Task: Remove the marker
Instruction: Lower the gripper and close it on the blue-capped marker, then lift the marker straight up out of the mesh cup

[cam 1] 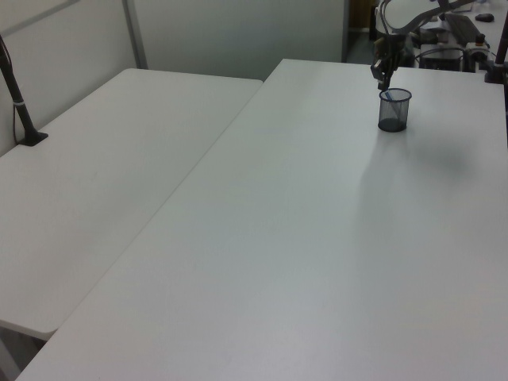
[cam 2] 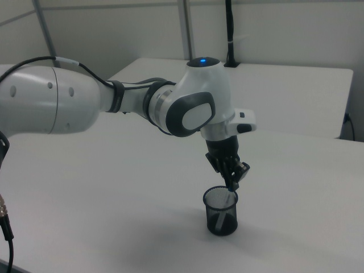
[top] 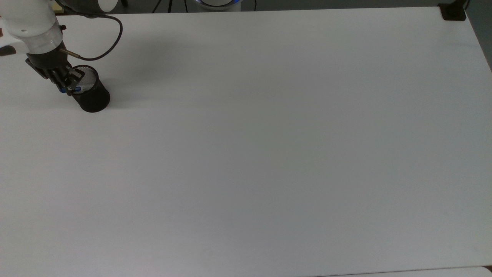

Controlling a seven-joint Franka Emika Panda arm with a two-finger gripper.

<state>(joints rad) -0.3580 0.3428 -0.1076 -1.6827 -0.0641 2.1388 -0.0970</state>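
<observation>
where the white arm [top: 29, 23] comes in at the upper left of the top view, its black gripper [top: 68, 85] sits right at the rim of a black mesh cup [top: 92, 99], on the top view's left side of that rim. the fingers [top: 65, 79] look drawn in on the marker [top: 77, 89], whose blue cap shows as small blue bits on either side of them, just at the cup's edge, with the white barrel leaning down inside the mesh. a dark cable [top: 111, 42] loops from the wrist across the table [top: 269, 154] toward the top edge of the frame. further right in the top view the white tabletop stretches bare to a black clamp [top: 453, 11] in the upper right corner. in the left view, a second white table [cam 1: 103, 182] fills the left side with a black post [cam 1: 20, 103] at its left edge, and the cup [cam 1: 394, 109] stands in the upper right with the gripper [cam 1: 382, 79] just above its left rim. in the right view, the arm [cam 2: 114, 102] reaches in from the left, the wrist points down, and the gripper [cam 2: 233, 181] pinches the top of the marker [cam 2: 229, 199] directly above the cup [cam 2: 221, 211], which stands upright in the lower middle of the frame; the marker's lower part is still inside it.
</observation>
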